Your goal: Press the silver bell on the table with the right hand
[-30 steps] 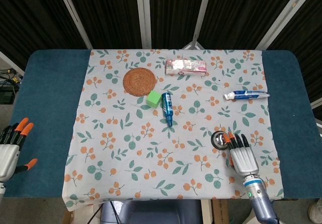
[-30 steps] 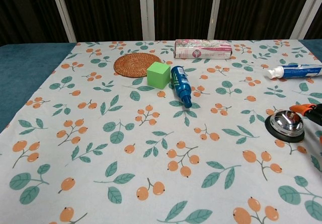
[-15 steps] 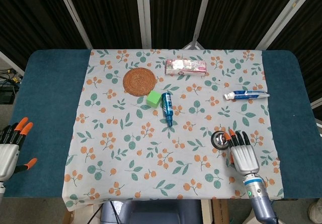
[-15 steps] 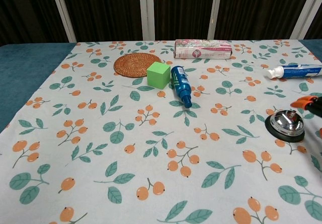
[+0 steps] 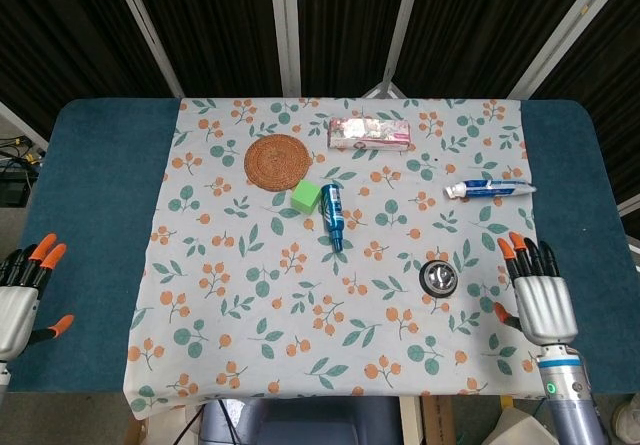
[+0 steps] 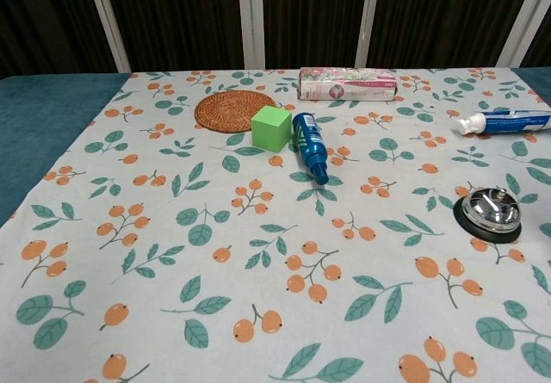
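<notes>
The silver bell (image 5: 438,278) on its black base stands uncovered on the floral cloth at the front right; the chest view shows the bell (image 6: 490,211) at its right edge. My right hand (image 5: 540,295) is to the right of the bell and apart from it, flat with fingers spread and empty. My left hand (image 5: 18,300) hovers at the far left over the blue table edge, fingers apart, holding nothing. Neither hand appears in the chest view.
A toothpaste tube (image 5: 490,188) lies behind the bell. A blue bottle (image 5: 333,215), green cube (image 5: 307,196), woven coaster (image 5: 278,161) and pink box (image 5: 369,133) sit mid-table and further back. Blue table surface (image 5: 590,185) borders the cloth.
My right hand has drawn away from the bell to the right, leaving it uncovered, and has left the chest view. The left hand has not moved.
</notes>
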Controlling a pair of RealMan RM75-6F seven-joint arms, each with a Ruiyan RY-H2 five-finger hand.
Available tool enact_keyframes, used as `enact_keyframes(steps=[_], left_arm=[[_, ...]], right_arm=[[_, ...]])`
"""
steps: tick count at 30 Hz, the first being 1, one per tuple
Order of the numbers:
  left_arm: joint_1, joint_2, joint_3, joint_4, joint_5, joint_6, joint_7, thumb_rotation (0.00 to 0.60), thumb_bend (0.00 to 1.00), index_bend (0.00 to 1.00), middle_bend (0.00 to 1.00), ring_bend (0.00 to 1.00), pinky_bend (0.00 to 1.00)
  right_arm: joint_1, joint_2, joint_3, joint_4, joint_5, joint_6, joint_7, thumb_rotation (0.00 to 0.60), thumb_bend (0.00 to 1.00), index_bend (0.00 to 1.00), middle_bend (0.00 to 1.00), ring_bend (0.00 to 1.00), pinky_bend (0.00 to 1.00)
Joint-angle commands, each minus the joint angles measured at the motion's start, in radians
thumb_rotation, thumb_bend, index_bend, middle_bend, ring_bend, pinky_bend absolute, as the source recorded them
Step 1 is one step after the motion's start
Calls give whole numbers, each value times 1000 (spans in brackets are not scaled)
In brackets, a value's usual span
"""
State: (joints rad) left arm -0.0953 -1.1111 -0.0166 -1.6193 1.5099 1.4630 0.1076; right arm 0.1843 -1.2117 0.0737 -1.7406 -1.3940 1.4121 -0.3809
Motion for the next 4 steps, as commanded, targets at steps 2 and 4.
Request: enact_keyframes(steps=[2, 4], left_arm=[[0, -1, 0, 0, 2, 2, 2, 600, 33, 0, 0, 0, 0], [0, -1, 1, 0, 3, 2, 2, 600, 34, 0, 0, 0, 0]], right_arm=[[-57, 47, -50, 37, -92, 75, 93, 600, 245, 0, 0, 0, 0], [-72, 55, -63, 52, -119, 99, 130, 600, 244, 0, 0, 0, 0]])
